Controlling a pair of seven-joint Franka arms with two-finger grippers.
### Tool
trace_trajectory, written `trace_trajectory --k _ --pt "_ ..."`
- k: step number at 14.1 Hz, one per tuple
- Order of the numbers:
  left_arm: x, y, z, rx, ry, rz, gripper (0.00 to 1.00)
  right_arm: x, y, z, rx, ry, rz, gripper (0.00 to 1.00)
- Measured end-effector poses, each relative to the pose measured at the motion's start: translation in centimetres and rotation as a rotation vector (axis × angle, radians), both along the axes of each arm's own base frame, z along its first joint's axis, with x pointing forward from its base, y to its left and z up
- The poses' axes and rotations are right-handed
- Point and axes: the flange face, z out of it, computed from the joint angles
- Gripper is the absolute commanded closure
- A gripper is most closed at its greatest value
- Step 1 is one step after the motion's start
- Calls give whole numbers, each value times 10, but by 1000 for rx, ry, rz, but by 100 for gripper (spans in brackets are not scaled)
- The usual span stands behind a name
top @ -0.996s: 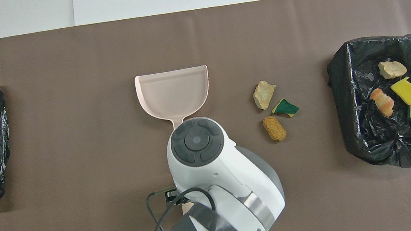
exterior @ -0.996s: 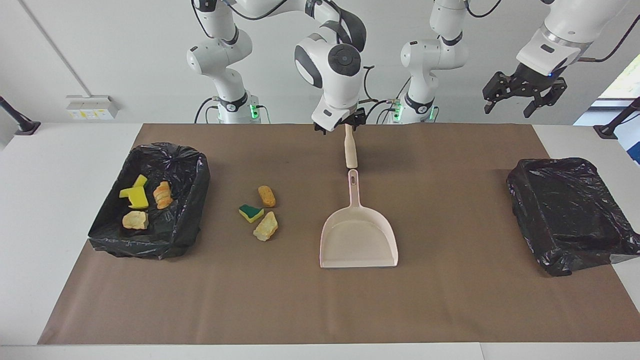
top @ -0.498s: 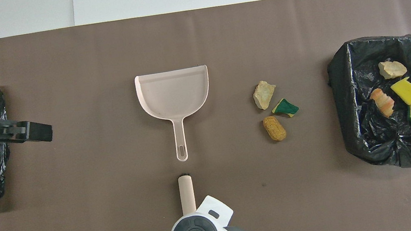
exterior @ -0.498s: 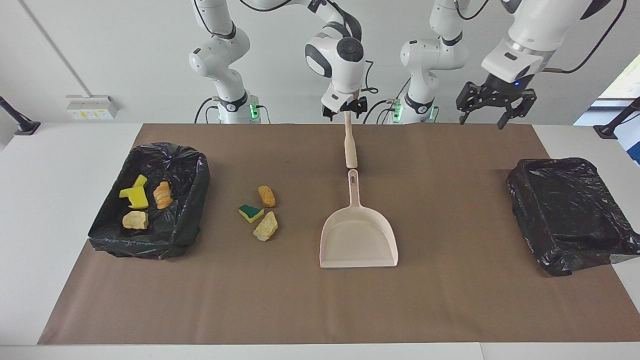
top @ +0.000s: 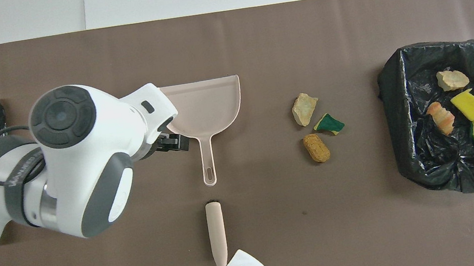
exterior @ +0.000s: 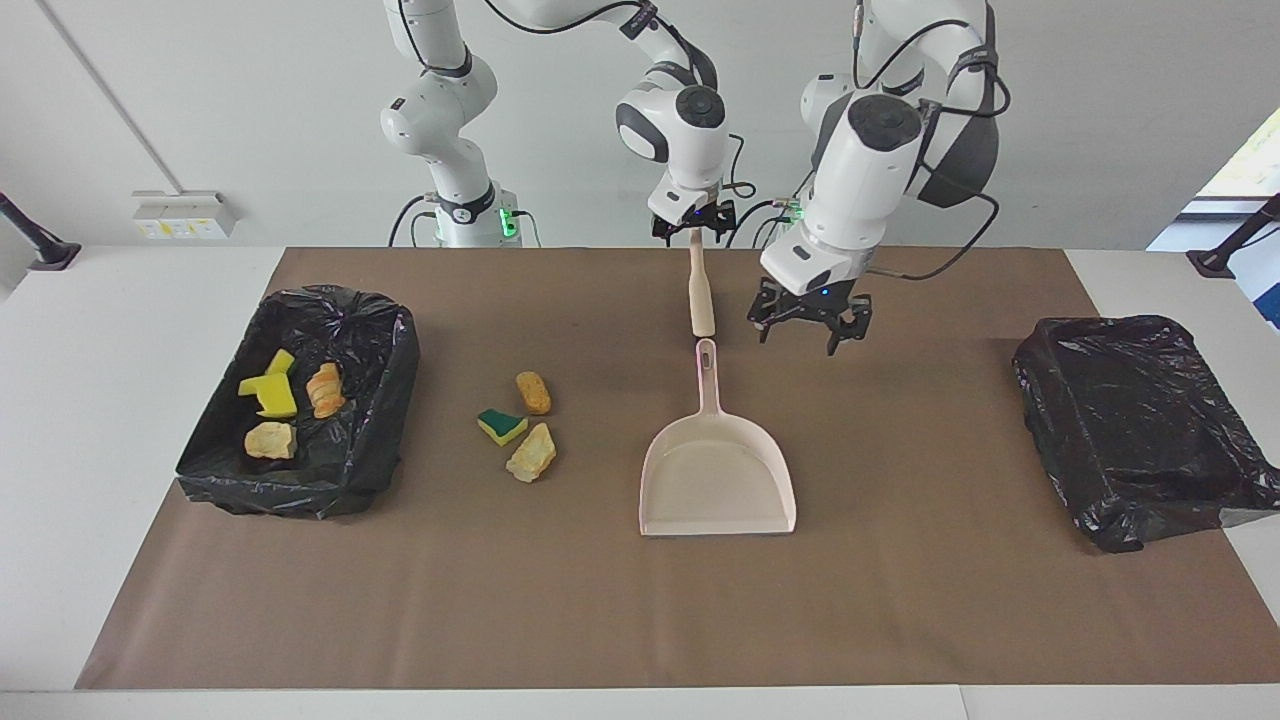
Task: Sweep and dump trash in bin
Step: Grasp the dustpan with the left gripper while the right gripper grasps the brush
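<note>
While three scraps of trash (exterior: 520, 425) lie on the mat beside the dustpan (exterior: 717, 470), four sit in the bin (exterior: 300, 400). Left gripper (exterior: 808, 332), fingers apart, hovers by the dustpan's handle. Right gripper (exterior: 692, 232), apart, hangs over the brush (exterior: 701, 290).

Light: bright, even, daylight glowing at the facing view's right edge | Shadows: lying soft (faint beneath arms) | Glare: glinting on black bin liner (exterior: 1140, 430) | Focus: staying sharp
</note>
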Motion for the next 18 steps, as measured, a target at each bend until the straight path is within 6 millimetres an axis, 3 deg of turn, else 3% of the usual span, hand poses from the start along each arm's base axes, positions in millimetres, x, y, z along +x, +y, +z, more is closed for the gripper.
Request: trace_trajectory --k 2,3,4,5,6,9,12,13,15,18 --pt "-7 -37 -48 -9 1 -7 0 0 -2 -2 -4 2 -2 37" --pt "-12 -48 -67 -10 5 -5 0 0 -3 -2 -6 3 -3 60" --pt "-16 -55 -81 -11 8 0 0 -1 -3 -3 -7 4 -4 92" --pt "-17 -59 -90 -15 4 4 0 -1 -4 -3 -7 4 -4 100" --pt "-18 -63 -100 -18 3 8 3 -1 -4 -3 -7 4 -5 100" --pt "-22 -74 -118 -18 13 52 31 -1 -4 -3 -7 6 -12 100" --pt "-19 -72 -118 -19 11 73 87 0 -4 -2 -16 9 -43 100" --pt "-18 -71 -118 -19 10 76 100 0 -6 -2 -24 16 -44 100" --pt "-16 -69 -116 -20 7 84 100 2 -14 7 -50 39 -43 100" --pt "-10 -61 -111 -22 -3 98 100 23 -54 50 -97 68 -42 100"
